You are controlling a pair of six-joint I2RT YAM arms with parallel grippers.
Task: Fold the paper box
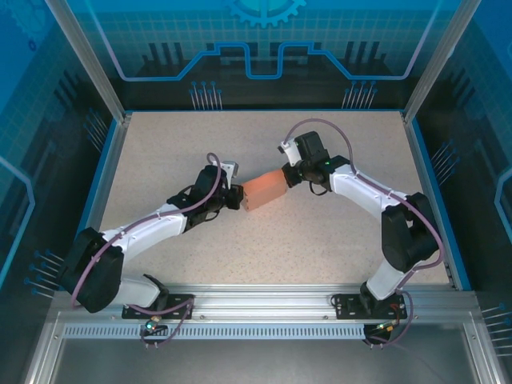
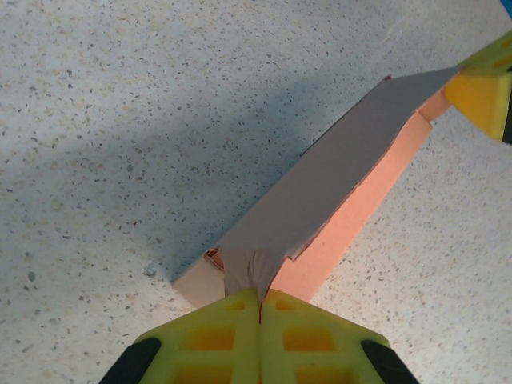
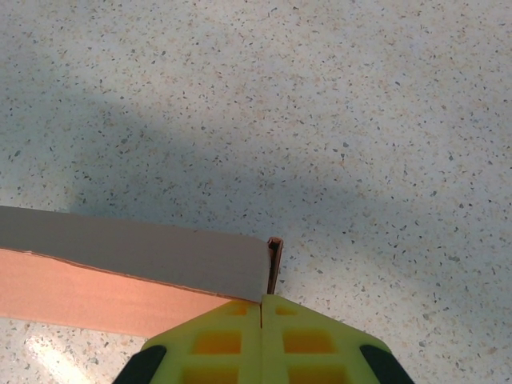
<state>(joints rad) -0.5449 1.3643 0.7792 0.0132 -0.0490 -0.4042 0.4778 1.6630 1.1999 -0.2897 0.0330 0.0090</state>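
Mid-table, a bit toward the far side, the paper box (image 1: 264,192) is between both grippers over the speckled table (image 1: 336,240). It is salmon pink from above, and its long side runs from near-left to far-right. I cannot tell if it rests on the surface or is held just off it.

The left gripper (image 1: 238,198) is at the box's left end. In the left wrist view the gripper (image 2: 260,298) has its yellow fingers (image 2: 212,340) pressed together, pinching a small crumpled tab at the end of the box (image 2: 336,180). The top panel there is grey-brown with a pink side wall beside it, and the panel's edge stands slightly off the wall. At the far end of the box in that view, one of the right gripper's yellow fingers (image 2: 480,94) touches the card.

The right gripper (image 1: 286,178) is at the box's right end. In the right wrist view the gripper (image 3: 262,302) has its yellow fingers (image 3: 316,340) pressed together, nipping the thin end edge at the corner of the box (image 3: 120,276). The grey-brown panel is on top with a pink wall below it, and the box stretches off to the left.
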